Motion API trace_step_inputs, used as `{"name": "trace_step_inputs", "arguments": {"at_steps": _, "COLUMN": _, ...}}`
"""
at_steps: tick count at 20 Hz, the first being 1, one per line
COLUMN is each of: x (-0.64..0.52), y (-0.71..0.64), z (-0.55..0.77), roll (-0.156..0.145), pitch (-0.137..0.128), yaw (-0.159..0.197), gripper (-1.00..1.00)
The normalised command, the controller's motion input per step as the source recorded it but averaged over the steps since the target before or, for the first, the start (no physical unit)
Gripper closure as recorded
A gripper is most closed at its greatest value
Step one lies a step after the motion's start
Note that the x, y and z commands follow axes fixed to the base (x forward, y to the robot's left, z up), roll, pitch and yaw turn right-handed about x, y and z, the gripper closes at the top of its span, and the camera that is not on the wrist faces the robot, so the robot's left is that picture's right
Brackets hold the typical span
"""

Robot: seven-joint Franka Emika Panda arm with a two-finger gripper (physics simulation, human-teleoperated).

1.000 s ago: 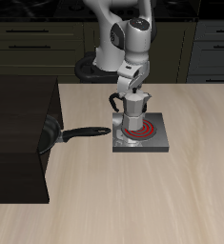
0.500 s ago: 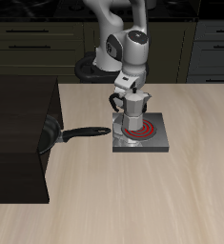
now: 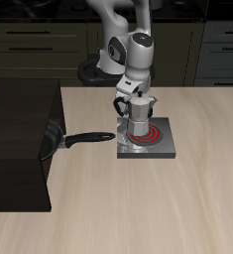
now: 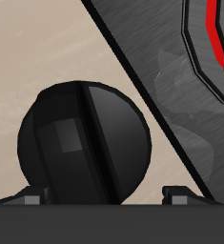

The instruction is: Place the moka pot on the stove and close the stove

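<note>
- The arm (image 3: pixel 123 40) is built of white, rounded, glossy segments that run from the top centre of the exterior frame toward the middle.
- Dark grey to black bands and caps mark its joints.
- Its wrist housing (image 3: pixel 138 48) is a fat white cylinder with a round dark end cap.
- The base (image 3: pixel 94 71) is a dark, rounded foot, left of centre in the upper part of the frame.
- The gripper (image 4: pixel 112 197) shows in the wrist view only as a dark grey body edge with two small grey blocks.
</note>
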Motion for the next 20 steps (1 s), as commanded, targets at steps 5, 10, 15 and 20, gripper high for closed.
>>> {"name": "trace_step_inputs", "arguments": {"at_steps": 5, "x": 0.02, "y": -0.12, "z": 0.1, "roll": 0.023, "pitch": 0.015, "yaw": -0.035, "gripper": 1.0}}
{"name": "trace_step_inputs", "arguments": {"at_steps": 10, "x": 0.03, "y": -0.02, "z": 0.13, "roll": 0.011, "pitch": -0.016, "yaw": -0.02, "gripper": 1.0}}
{"name": "trace_step_inputs", "arguments": {"at_steps": 15, "x": -0.03, "y": 0.03, "z": 0.05, "roll": 0.022, "pitch": 0.003, "yaw": -0.008, "gripper": 1.0}}
{"name": "trace_step_inputs", "arguments": {"at_steps": 20, "x": 0.1, "y": -0.02, "z": 0.07, "roll": 0.005, "pitch": 0.01, "yaw": -0.025, "gripper": 1.0}}
